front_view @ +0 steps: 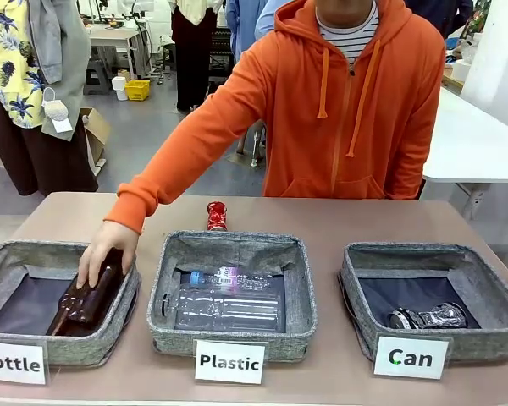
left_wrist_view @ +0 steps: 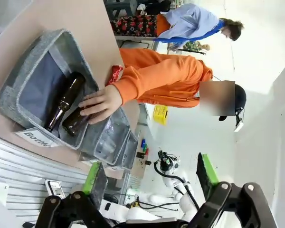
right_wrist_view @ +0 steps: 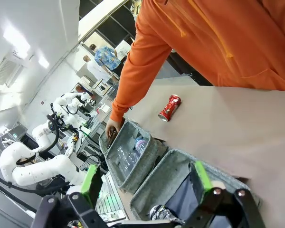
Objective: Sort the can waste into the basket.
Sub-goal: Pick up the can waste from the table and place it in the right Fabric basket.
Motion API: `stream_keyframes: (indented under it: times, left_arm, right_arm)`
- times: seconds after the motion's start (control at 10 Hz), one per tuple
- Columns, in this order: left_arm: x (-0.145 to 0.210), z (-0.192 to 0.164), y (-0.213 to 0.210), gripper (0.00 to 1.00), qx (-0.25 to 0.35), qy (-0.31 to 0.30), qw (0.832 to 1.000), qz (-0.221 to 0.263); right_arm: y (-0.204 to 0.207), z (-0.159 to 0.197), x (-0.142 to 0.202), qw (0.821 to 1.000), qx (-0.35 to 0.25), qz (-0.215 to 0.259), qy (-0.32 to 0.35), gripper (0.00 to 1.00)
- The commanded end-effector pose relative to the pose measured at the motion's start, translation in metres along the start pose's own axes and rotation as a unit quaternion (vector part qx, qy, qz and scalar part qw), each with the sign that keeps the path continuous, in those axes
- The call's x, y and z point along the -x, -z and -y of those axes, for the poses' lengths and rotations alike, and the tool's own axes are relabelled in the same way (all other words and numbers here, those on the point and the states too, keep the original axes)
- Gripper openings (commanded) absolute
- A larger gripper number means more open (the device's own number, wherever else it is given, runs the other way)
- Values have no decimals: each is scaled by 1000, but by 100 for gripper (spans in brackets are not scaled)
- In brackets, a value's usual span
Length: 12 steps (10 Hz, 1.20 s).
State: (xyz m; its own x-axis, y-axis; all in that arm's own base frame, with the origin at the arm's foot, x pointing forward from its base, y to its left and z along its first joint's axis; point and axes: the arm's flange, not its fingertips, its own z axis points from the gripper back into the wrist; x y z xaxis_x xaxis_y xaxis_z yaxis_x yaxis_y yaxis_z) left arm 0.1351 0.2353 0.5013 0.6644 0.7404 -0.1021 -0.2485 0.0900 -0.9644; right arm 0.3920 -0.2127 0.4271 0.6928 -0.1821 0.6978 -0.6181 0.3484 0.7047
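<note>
1. Front view: the red can [front_view: 216, 216] sits on the table [front_view: 356, 222] just beyond the far rim of the Plastic basket [front_view: 237, 247]. It is to the right of the person's hand [front_view: 107, 250] and apart from it. The dark can [front_view: 427, 318] lies in the Can basket [front_view: 432, 256] at the right, well apart from the hand. The hand rests palm down on a brown bottle [front_view: 85, 298] in the Bottle basket [front_view: 17, 254], fingers close together and curled over the glass.
2. Left wrist view: the hand lies over 1 of 2 brown bottles, fingers slightly fanned. The red can shows just beyond the orange sleeve [left_wrist_view: 152, 80]. The left gripper [left_wrist_view: 149, 173] has its fingers parted wide and holds nothing.
3. Right wrist view: the red can rests on bare table, well apart from the hand at the farthest basket; the hand's spread cannot be told here. The dark can lies in the nearest basket. The right gripper [right_wrist_view: 145, 180] is parted wide and empty.
</note>
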Motion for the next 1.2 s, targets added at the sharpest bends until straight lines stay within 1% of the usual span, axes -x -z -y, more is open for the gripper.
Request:
stream_keyframes:
  times: [0.0,0.1,0.5,0.7,0.9,1.0,1.1]
  left_arm:
    - [-16,6,6,100,-16,1,1000,-16]
    - [-20,9,7,100,-25,-2,999,-20]
    - [-38,37,32,100,-69,-3,997,-34]
    - [-49,57,58,100,-106,-7,993,-45]
    - [-41,84,108,100,-140,10,988,-61]
    - [-42,95,126,100,-158,22,985,-69]
    - [-36,110,154,100,-180,39,980,-81]
  right_arm:
    - [1,-3,-3,1000,-4,7,-5,100]
    - [1,-3,-3,1000,-4,7,-5,100]
    - [1,-3,-3,1000,-4,7,-5,100]
    - [1,-3,-3,1000,-4,7,-5,100]
    - [1,-3,-3,1000,-4,7,-5,100]
    - [1,-3,-3,1000,-4,7,-5,100]
    - [1,-3,-3,1000,-4,7,-5,100]
